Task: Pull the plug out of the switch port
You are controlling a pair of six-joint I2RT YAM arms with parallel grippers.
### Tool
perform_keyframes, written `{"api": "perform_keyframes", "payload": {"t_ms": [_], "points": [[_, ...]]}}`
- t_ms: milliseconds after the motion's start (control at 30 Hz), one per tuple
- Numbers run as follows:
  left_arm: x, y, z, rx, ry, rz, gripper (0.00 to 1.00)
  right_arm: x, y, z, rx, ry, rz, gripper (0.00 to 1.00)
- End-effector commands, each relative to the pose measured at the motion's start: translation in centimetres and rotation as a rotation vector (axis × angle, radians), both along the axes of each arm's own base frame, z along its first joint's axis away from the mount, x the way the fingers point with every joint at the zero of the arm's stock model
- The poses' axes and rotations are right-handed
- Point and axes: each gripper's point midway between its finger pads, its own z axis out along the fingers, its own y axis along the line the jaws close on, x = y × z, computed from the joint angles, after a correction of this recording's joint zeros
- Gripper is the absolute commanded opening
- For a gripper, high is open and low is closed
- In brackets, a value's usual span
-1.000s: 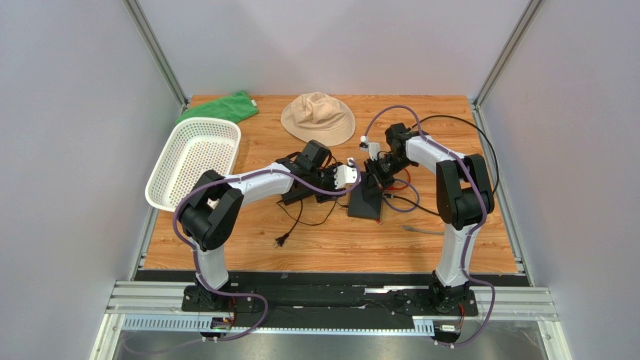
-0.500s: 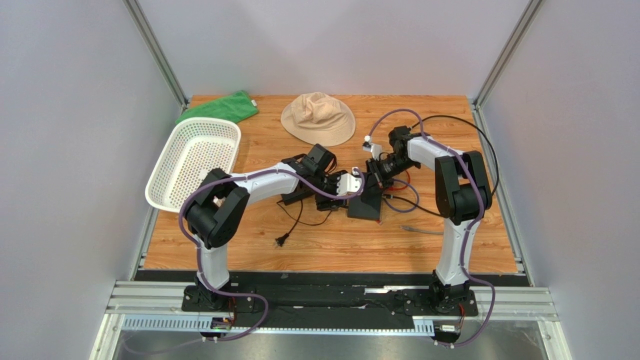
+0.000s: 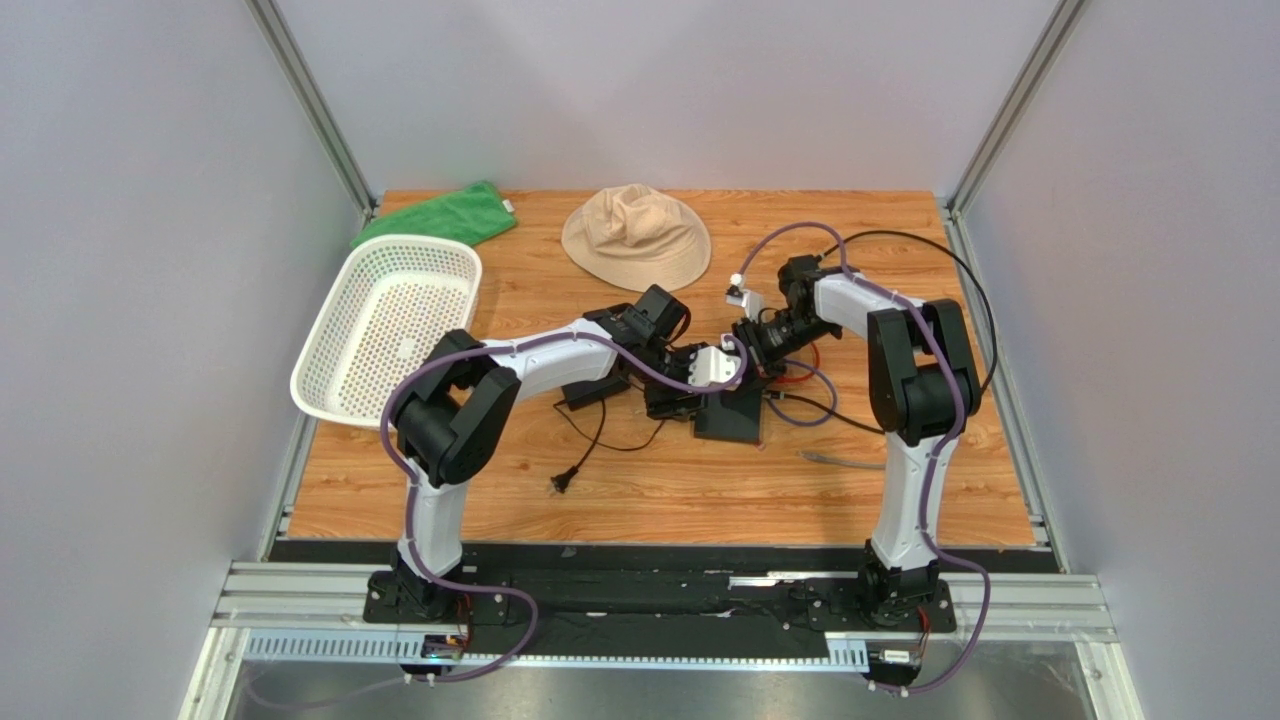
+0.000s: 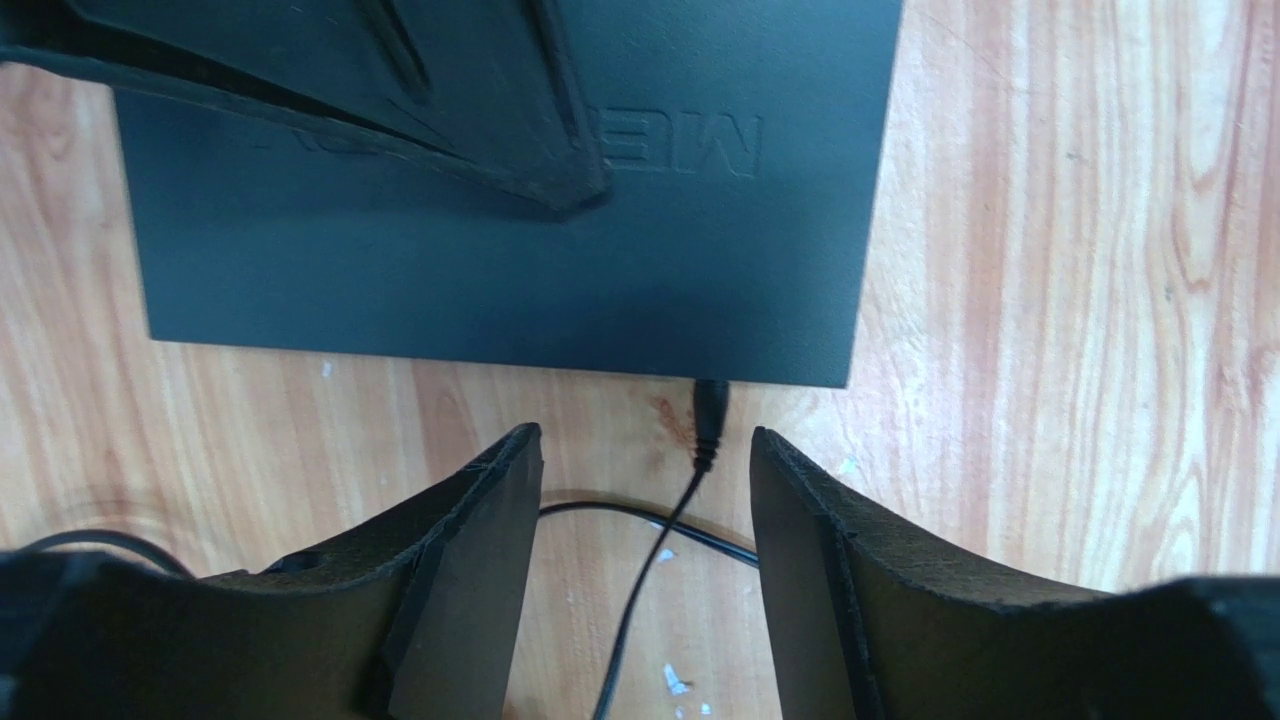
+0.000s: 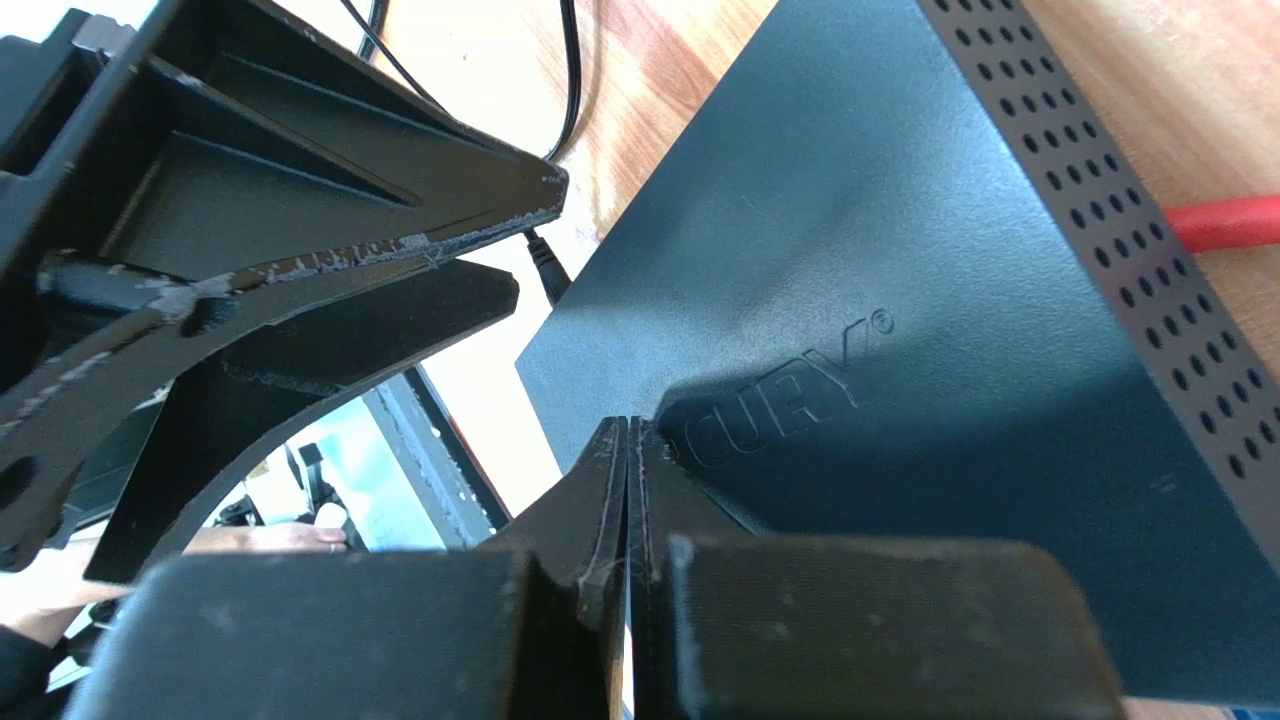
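Note:
The switch [image 3: 732, 411] is a thin flat black box lying mid-table. In the left wrist view the switch [image 4: 496, 225] has a small black plug [image 4: 709, 413] in its near edge, with a thin cable running back toward me. My left gripper [image 4: 646, 465] is open; its tips sit either side of the cable, just short of the plug and not touching it. My right gripper [image 5: 627, 435] is shut and empty, with its tips resting on the switch's top [image 5: 932, 330]. The plug [image 5: 544, 267] shows beside the left gripper's fingers [image 5: 376, 195].
A white basket [image 3: 388, 323] stands at the left, with a green cloth [image 3: 443, 213] and a beige hat [image 3: 637, 234] at the back. A black adapter brick [image 3: 594, 393] and loose black cables lie left of the switch. A red cable [image 5: 1225, 222] and a grey cable [image 3: 842, 459] lie to its right.
My left gripper has moved right and lowered to the switch's left edge. The right gripper has shifted slightly and rests on the switch's top.

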Motion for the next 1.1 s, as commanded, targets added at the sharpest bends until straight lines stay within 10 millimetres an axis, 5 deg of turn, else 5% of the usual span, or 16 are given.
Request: {"api": "perform_keyframes", "payload": {"t_ms": [0, 233, 500, 1067], "points": [[-1.0, -0.6, 0.7, -0.01, 0.026, -0.065, 0.61, -2.9, -4.1, -7.0, -0.286, 0.077, 0.081, 0.0], [-3.7, -0.6, 0.3, 0.033, 0.134, -0.094, 0.58, -2.9, -4.1, -7.0, -0.28, 0.087, 0.086, 0.0], [-1.7, -1.7, 0.2, 0.011, 0.086, -0.003, 0.57, -2.9, -4.2, -6.9, -0.277, 0.088, 0.081, 0.0], [-2.4, -1.4, -1.1, 0.031, 0.082, -0.019, 0.48, -2.9, -4.2, -7.0, -0.275, 0.083, 0.074, 0.0]]}}
